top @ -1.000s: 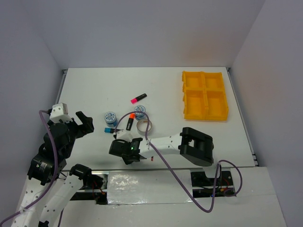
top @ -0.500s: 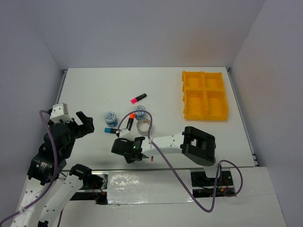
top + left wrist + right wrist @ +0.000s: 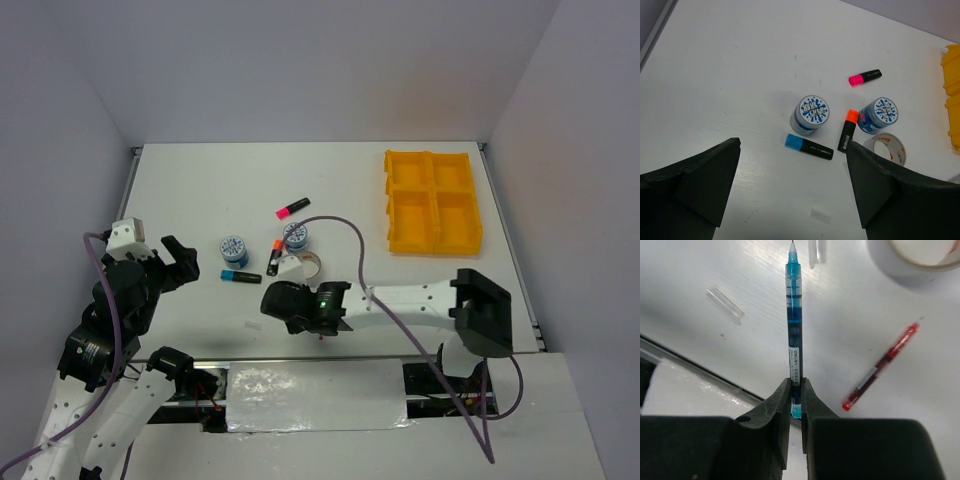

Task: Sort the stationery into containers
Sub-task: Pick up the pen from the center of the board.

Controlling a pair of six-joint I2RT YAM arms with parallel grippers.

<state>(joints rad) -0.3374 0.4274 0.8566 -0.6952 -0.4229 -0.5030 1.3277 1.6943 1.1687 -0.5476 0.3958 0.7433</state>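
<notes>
The blue pen [image 3: 793, 315] runs up the middle of the right wrist view, tip toward the top edge. Its lower end is pinched between the two fingers of the right gripper [image 3: 795, 386], whose jaws are shut on the barrel. Whether the pen is clear of the table [image 3: 200, 190] cannot be told. The red pen [image 3: 880, 367] lies slanted at lower right of that view, apart from the blue one. Two clear caps [image 3: 725, 305] lie loose at upper left and at the top edge, and the silver tape ring [image 3: 920, 252] shows in the upper right corner.

In the top view, the orange highlighter [image 3: 275, 257] lies just left of the tape ring, with one blue lidded jar just above them. The other blue lidded jar and the blue highlighter [image 3: 238, 276] lie further left. The pink highlighter [image 3: 292, 208] lies above the group, and the yellow tray [image 3: 432, 200] is well apart at upper right.

Since a second ago the right arm has swung. Its dark elbow block has moved toward the right edge, and the gripper now sits a little further right and points left. The loose stationery has not shifted.

The left gripper [image 3: 178, 262] hangs at centre left as before, jaws spread wide and holding nothing.
</notes>
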